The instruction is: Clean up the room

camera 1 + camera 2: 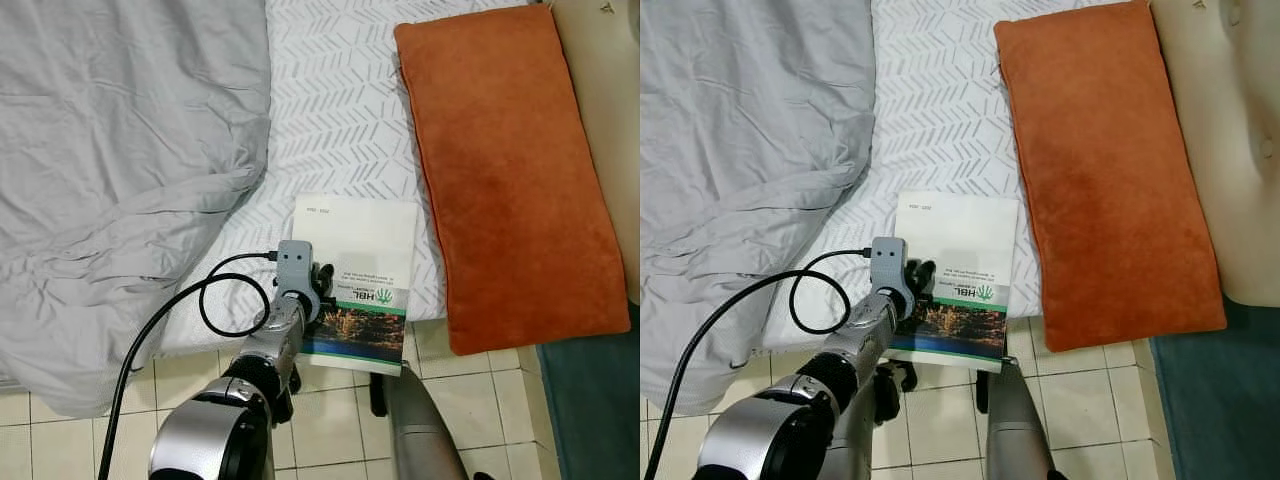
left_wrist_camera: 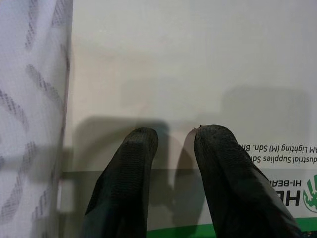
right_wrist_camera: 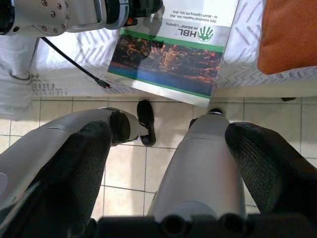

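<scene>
A white booklet (image 1: 358,285) with a green stripe and a photo lay at the edge of the bed (image 1: 330,100), one corner over the tiled floor (image 1: 330,420). An orange cushion (image 1: 515,175) lay just beside it, and a grey blanket (image 1: 110,160) covered the other part of the bed. The left hand (image 2: 173,148) rested over the booklet's white cover, fingers slightly apart, holding nothing. The right hand (image 3: 163,148) was wide open above the floor, also holding nothing.
</scene>
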Robot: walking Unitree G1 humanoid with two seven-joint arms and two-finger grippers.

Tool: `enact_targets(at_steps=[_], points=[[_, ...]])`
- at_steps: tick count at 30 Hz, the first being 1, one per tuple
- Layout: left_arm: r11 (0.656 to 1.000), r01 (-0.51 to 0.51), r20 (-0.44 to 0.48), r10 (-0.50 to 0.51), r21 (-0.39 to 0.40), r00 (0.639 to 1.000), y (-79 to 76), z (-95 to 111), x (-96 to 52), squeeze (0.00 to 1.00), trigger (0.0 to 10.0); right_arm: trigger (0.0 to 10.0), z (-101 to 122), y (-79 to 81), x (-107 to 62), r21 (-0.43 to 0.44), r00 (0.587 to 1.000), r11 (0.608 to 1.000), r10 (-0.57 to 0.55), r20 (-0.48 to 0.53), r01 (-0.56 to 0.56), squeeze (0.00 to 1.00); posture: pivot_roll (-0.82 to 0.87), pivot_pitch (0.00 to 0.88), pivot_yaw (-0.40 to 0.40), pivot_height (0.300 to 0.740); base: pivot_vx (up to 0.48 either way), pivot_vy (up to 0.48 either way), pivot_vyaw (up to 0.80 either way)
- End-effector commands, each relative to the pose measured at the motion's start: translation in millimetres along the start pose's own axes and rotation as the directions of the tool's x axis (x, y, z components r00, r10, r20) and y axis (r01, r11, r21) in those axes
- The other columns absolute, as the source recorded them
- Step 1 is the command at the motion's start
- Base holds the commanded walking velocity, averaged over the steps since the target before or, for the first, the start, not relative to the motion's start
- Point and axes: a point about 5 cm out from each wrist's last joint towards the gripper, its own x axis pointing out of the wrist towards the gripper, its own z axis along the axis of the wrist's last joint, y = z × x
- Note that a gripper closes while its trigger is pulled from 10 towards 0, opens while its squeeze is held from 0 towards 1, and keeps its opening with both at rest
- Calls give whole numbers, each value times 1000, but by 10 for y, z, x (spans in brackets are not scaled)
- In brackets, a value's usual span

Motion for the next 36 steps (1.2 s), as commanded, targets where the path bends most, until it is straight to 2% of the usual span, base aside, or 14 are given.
enact_targets(at_steps=[1,5,7,10,14,17,19,25,28,29,30,31,33,36], points=[[992,2,-131,-18,-124,991,-240,-378,-74,0,10000,10000,-156,220,-61,81,984,987,149,-96,-142,0,-453,755,104,740,0,0,0],[985,6,-133,-30,-173,991,-365,-350,-54,0,10000,10000,-148,218,-69,77,984,987,150,-97,-143,0,-472,755,94,740,0,0,0],[973,16,-134,-48,-232,990,-531,-283,-23,0,10000,10000,-150,224,-92,74,983,987,150,-103,-143,0,-479,757,95,740,0,0,0],[967,16,-135,-51,-254,990,-583,-261,-15,0,10000,10000,-152,229,-99,73,983,987,150,-104,-143,0,-484,758,96,740,0,0,0],[948,32,-143,-81,-316,986,-764,-233,-10,0,10000,10000,-150,242,-107,71,983,988,147,-106,-140,0,-499,753,97,740,0,0,0],[948,55,-119,-96,-313,988,-832,-169,3,0,10000,10000,-153,229,-105,69,984,988,142,-106,-135,0,-497,753,99,740,0,0,0],[957,84,-98,-115,-277,989,-853,-134,8,0,10000,10000,-164,220,-86,70,985,989,136,-102,-130,0,-478,751,111,740,0,0,0],[949,167,27,-166,-269,986,-893,93,43,0,10000,10000,-222,157,39,92,990,989,119,-75,-112,0,-400,709,144,740,0,0,0],[942,235,120,-211,-239,970,-880,225,41,0,10000,10000,-285,96,247,120,993,986,116,-36,-111,0,-324,605,168,740,0,0,0],[947,275,185,-244,-164,952,-805,299,23,0,10000,10000,-336,24,446,137,994,985,106,-6,-104,0,-295,500,174,740,0,0,0],[947,275,185,-244,-164,952,-805,299,23,0,10000,10000,-336,24,446,137,994,985,106,-6,-104,0,-295,500,174,740,0,0,0],[946,299,227,-266,-123,937,-729,388,6,0,10000,10000,-331,-45,605,156,996,984,87,24,-89,0,-286,462,175,740,0,0,0],[946,310,248,-280,-94,928,-699,450,-9,0,10000,10000,-304,-79,669,161,996,983,79,42,-85,0,-275,429,178,740,0,0,0],[945,327,289,-313,-1,905,-609,564,-71,0,10000,10000,-272,-264,981,129,993,989,65,96,-78,0,-224,329,192,740,0,0,0]])
